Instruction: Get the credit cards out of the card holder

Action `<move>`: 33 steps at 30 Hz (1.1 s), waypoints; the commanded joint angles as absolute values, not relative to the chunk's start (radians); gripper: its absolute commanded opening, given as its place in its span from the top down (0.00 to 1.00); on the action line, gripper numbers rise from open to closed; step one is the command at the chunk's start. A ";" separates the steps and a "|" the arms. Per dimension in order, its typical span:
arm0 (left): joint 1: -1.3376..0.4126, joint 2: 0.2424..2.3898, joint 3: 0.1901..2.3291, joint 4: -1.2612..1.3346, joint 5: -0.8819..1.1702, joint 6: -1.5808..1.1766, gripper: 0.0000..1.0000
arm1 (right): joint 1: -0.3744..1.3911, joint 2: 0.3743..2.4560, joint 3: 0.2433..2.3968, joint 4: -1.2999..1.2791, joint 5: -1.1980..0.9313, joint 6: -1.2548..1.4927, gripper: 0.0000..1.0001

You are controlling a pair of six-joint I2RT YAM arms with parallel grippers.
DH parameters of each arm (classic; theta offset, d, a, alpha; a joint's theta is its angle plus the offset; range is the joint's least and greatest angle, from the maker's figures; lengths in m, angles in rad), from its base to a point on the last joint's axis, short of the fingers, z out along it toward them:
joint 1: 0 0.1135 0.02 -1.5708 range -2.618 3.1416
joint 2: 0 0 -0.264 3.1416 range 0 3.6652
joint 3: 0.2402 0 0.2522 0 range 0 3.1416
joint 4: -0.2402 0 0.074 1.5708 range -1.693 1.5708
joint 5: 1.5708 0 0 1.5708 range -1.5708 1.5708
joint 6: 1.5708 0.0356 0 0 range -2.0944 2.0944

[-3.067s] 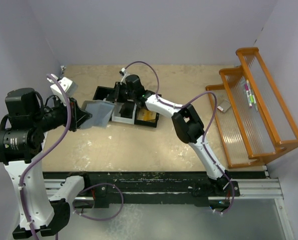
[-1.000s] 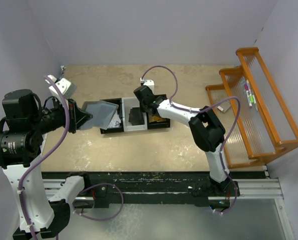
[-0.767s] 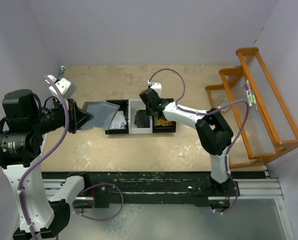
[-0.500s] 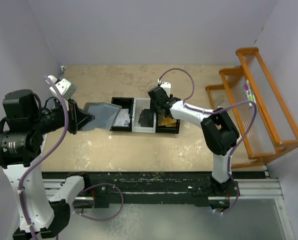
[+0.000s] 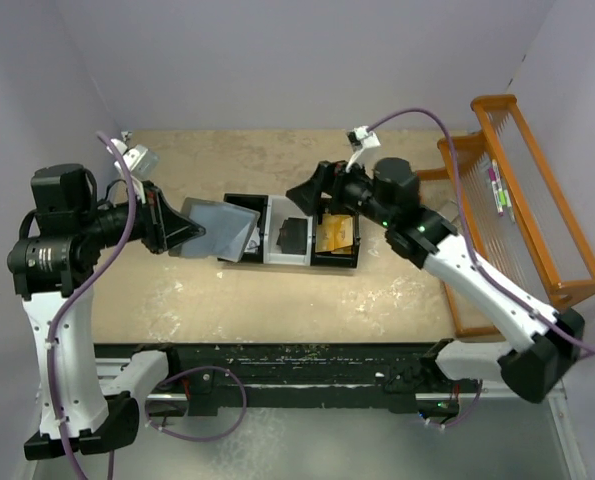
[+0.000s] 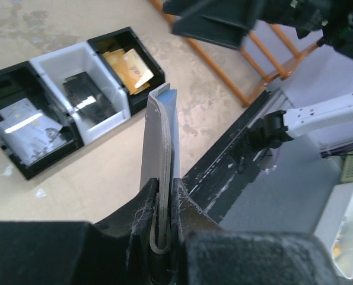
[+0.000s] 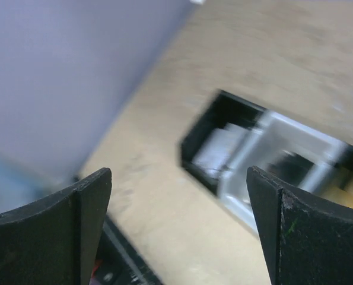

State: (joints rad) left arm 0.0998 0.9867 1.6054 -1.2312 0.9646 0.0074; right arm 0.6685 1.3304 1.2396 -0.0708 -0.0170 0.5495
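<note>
My left gripper [image 5: 180,231] is shut on the folded spine of the grey card holder [image 5: 220,229], which hangs above the table at the tray's left end. In the left wrist view the card holder [image 6: 160,136] stands edge-on between the pinching left gripper [image 6: 165,199]. White credit cards [image 6: 22,122], black ones [image 6: 86,98] and orange-gold ones [image 6: 129,66] lie in the tray's three compartments. My right gripper [image 5: 311,190] hovers open over the tray's middle, holding nothing. The right wrist view shows the right gripper [image 7: 179,222] spread wide above the blurred tray [image 7: 265,151].
The black-and-white three-compartment tray [image 5: 267,258] sits mid-table. An orange wire rack [image 5: 517,215] stands along the right edge with small items in it. Purple walls close in the left and back sides. A black rail [image 5: 307,360] runs along the near edge.
The right arm lifted off the tray and drew back to the right while its jaws spread open. The tray slid right earlier. The left arm shifted slightly right with the holder.
</note>
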 commanded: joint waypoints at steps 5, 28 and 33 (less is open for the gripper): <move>0.100 1.029 1.597 -1.036 1.222 -0.201 1.00 | 0.677 1.194 1.020 0.486 -0.703 0.706 0.04; 0.100 1.028 1.621 -0.988 1.364 -0.308 1.00 | 0.767 1.287 0.993 0.688 -0.756 0.817 0.46; 0.100 1.023 1.620 -0.995 1.362 -0.300 1.00 | 0.775 1.304 1.028 0.674 -0.746 0.815 0.47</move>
